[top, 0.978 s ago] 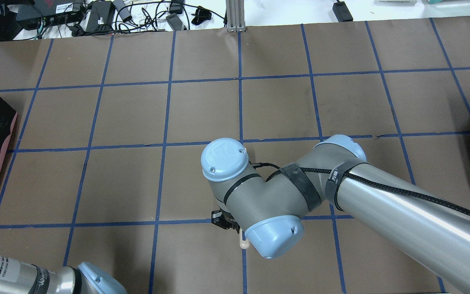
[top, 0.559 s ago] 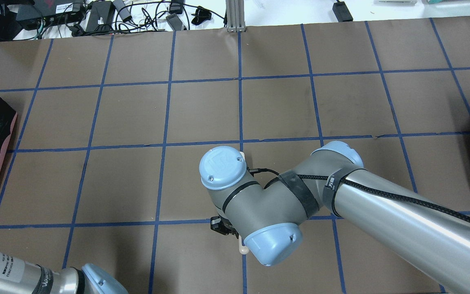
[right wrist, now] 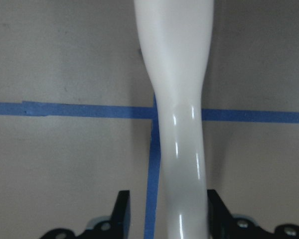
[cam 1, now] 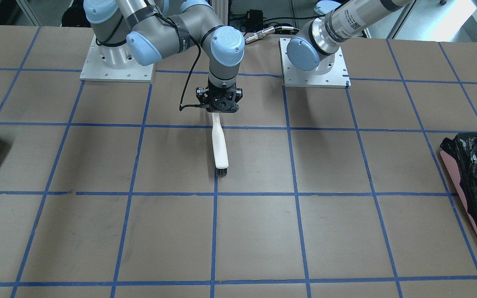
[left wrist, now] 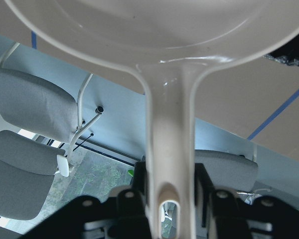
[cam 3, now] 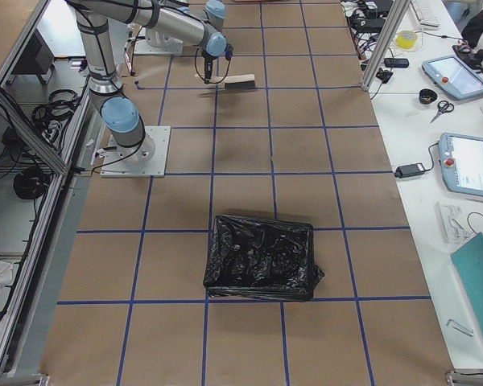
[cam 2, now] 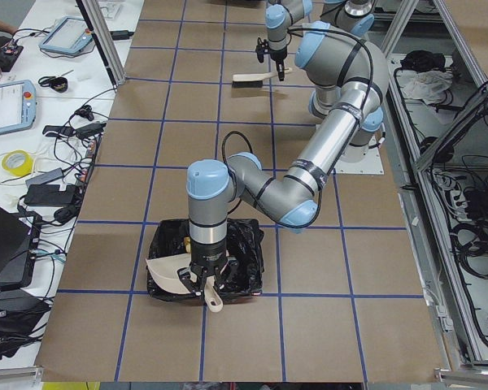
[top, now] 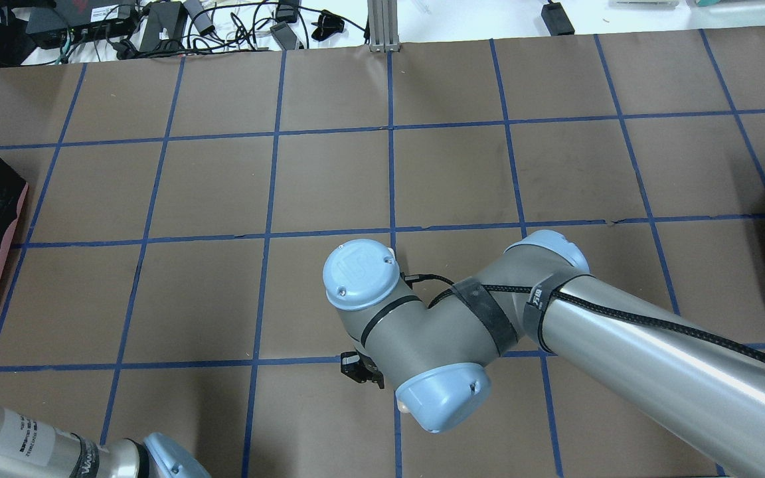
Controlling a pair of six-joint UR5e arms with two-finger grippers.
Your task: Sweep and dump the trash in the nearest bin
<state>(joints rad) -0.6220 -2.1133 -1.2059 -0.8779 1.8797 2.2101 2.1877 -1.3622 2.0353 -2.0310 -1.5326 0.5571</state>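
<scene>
Front-facing view: right hand (cam 1: 217,112) opening around white plastic brush (cam 1: 219,145) at mid-tabletop, pink-sided black-bagged bin (cam 1: 463,194) at the tabletop's left-end edge, left hand out of frame; left-side view alone: left hand (cam 2: 205,280) gripping white plastic dustpan (cam 2: 164,272) over that bin, judged best tilted inside the bag rim until empty.

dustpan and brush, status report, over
Left claw shut on dustpan, over the bin. Right claw opening around brush, mid-table. Nothing seen blocking either arm.
</scene>
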